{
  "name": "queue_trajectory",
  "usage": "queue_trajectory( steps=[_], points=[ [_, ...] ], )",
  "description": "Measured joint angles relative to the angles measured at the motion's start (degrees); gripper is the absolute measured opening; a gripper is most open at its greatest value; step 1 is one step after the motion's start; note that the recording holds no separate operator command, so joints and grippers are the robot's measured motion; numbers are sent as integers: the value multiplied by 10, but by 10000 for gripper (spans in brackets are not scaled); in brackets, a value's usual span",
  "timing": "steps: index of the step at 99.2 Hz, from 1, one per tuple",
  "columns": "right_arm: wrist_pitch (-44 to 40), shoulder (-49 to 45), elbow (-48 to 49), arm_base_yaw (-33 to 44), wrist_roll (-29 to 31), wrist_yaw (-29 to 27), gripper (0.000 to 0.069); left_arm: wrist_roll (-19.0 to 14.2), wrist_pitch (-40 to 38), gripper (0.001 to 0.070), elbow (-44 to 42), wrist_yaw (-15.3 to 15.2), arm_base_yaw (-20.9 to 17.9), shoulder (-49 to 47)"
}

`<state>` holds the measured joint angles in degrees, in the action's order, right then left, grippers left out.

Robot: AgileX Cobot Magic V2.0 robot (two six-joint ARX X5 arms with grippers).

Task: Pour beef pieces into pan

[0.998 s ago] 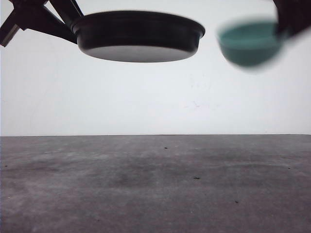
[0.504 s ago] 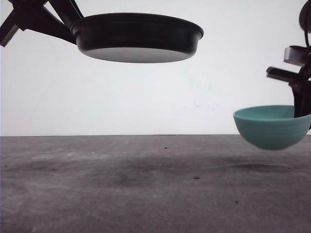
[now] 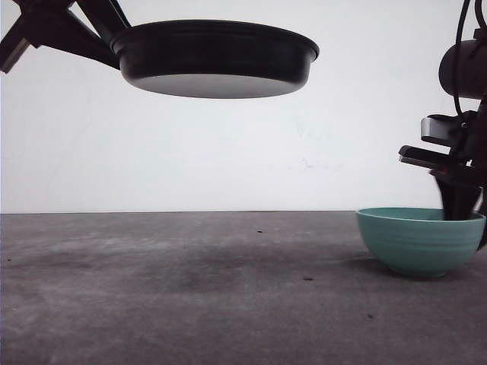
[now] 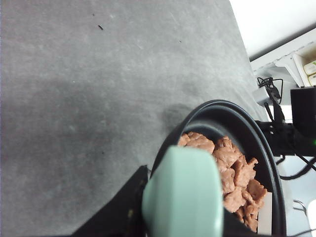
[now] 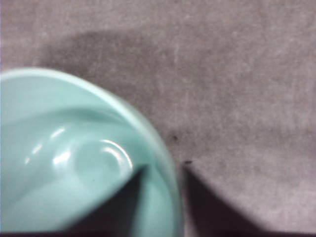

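With the pour judged done, the step in hand looks like setting things down cleanly.
Beef: the small reddish-brown beef pieces [image 4: 232,173] lie heaped inside the shallow round black frying pan [image 3: 217,57].
Pan: held well above the grey desk [image 3: 190,289], roughly level; keep it level while lowering so nothing slides to the rim.
Left pincer: the left pincer [image 4: 148,210] grips the pan's mint-green handle [image 4: 182,197].
Bowl: the teal ribbed ceramic bowl [image 3: 421,239], empty inside, rests on the desk.
Right pincer: the right pincer [image 3: 459,204] straddles the bowl's wall; whether it clamps or has loosened, I cannot tell.
Advice: spread the fingers fully before lifting straight up, so the bowl is not dragged.
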<state>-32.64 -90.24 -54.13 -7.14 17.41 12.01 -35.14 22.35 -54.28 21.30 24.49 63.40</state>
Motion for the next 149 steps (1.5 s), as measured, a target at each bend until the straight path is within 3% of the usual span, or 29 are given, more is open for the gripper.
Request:
queue_trajectory(
  steps=[6, 11, 18, 27, 33, 47, 56, 72, 90, 132, 140, 149],
  points=[
    [-2, 6, 0, 0, -1, 0, 429, 0, -9, 53, 0, -5, 0, 1],
    [-3, 17, 0, 0, -2, 0, 526, 0, -21, 53, 0, -7, 0, 3],
    [-6, 46, -2, 0, -5, 0, 586, 0, -39, 52, 0, -12, 0, 9],
    [-18, 93, -22, 0, -7, 0, 604, 0, -63, 52, 0, -20, 0, 27],
    [-32, 129, -45, 0, -7, 0, 546, 0, -81, 52, 0, -20, 0, 47],
    [-54, 240, -83, -17, -22, 44, 142, 0, -116, 52, 0, -20, 0, 112],
    [-59, 316, -84, -34, -27, 69, 47, 0, -145, 52, 0, -19, 0, 158],
    [-72, 440, -84, -64, -33, 73, 17, -1, -212, 52, 0, -14, 0, 226],
    [-91, 536, -84, -68, -35, 65, 16, -2, -224, 52, 0, -14, 0, 289],
    [-152, 582, -84, -68, -34, 42, 16, -9, -234, 58, 0, -12, 0, 349],
    [-151, 581, -84, -68, -34, 42, 16, -14, -239, 121, 0, -11, 0, 349],
    [-148, 581, -84, -68, -34, 42, 16, -17, -239, 283, -1, -10, -2, 349]
  ],
)
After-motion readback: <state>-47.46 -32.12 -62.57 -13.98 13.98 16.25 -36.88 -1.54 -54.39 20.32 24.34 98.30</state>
